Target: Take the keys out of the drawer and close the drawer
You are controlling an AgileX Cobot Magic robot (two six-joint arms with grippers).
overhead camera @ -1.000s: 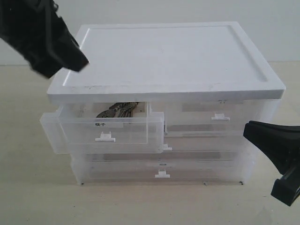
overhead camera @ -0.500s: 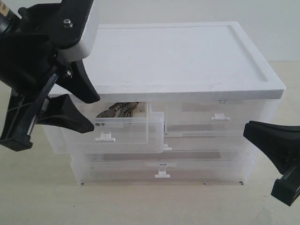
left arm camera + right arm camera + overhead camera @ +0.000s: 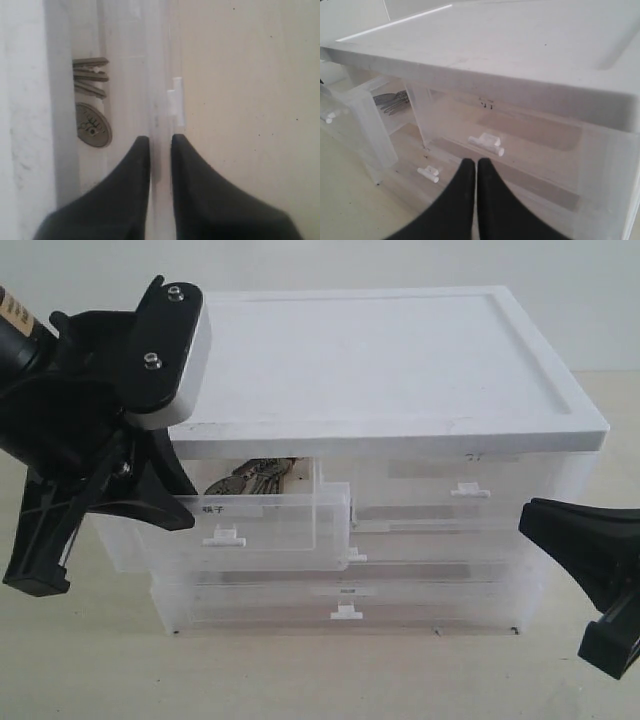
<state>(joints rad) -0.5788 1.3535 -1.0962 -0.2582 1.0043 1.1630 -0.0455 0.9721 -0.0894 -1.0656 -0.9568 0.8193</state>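
One bunch of keys [image 3: 90,100] lies in the upper-left drawer [image 3: 270,525], which juts past the cabinet's [image 3: 400,370] front edge. Four white handles [image 3: 470,490] show. The left gripper [image 3: 160,140] pinches that drawer's front wall. The right gripper [image 3: 472,162], pressed together, hangs over open desk [image 3: 80,660].

— How many drawers?
— Four in one cabinet [image 3: 380,350]: upper-left drawer [image 3: 262,525], upper-right half-width drawer [image 3: 440,490], two full-width drawers [image 3: 450,568].
— Keys?
— One bunch of keys [image 3: 250,477]. Two hands: left hand [image 3: 160,139], right hand [image 3: 475,162].
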